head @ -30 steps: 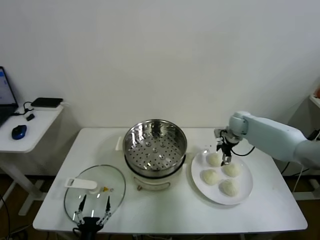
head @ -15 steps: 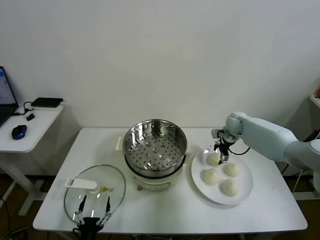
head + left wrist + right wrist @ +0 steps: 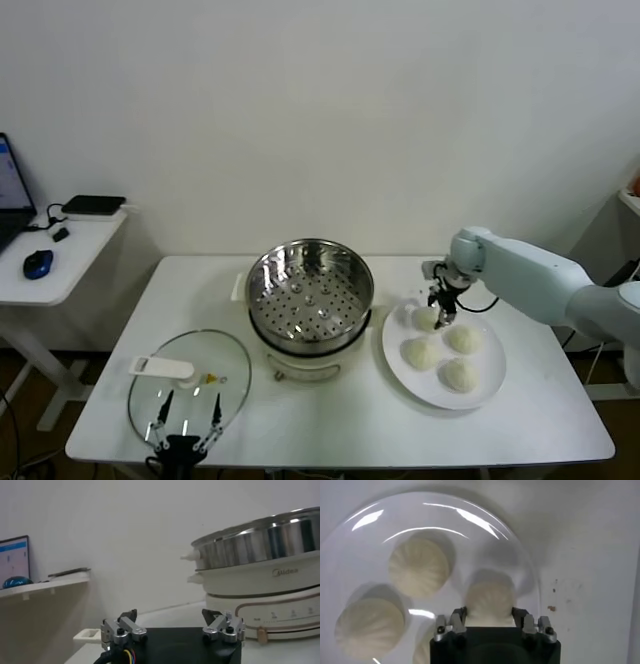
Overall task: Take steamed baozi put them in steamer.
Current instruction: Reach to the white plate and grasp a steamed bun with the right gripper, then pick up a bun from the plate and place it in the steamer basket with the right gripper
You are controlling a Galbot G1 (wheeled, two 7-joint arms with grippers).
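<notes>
The jaws of the right gripper (image 3: 489,616) stood on either side of one steamed baozi (image 3: 489,599), a jaw against each flank of the bun; whether the grip was fully clenched could not be told. That bun sat on the white plate (image 3: 492,389), at the part nearest the steamer (image 3: 310,290) and toward the back of the worktop (image 3: 540,420). In the head view the right gripper (image 3: 438,318) pointed straight down onto the bun (image 3: 426,318), with the white right arm (image 3: 530,275) reaching in from the robot's right.

Three more baozi lay on the same plate, each clear of the jaws: one (image 3: 462,339) beside the gripped bun, one (image 3: 419,353) in front of it, and one (image 3: 459,375) nearest the front edge. All four rested on the plate.

The steamer stood left of the plate at the middle of the worktop, its perforated steel basket holding no bun, on a white pot base (image 3: 260,590).

The jaws of the left gripper (image 3: 172,625) were spread apart and grasped nothing. It was parked low at the front edge of the worktop, at the near rim of the glass lid (image 3: 190,385) lying flat there.
</notes>
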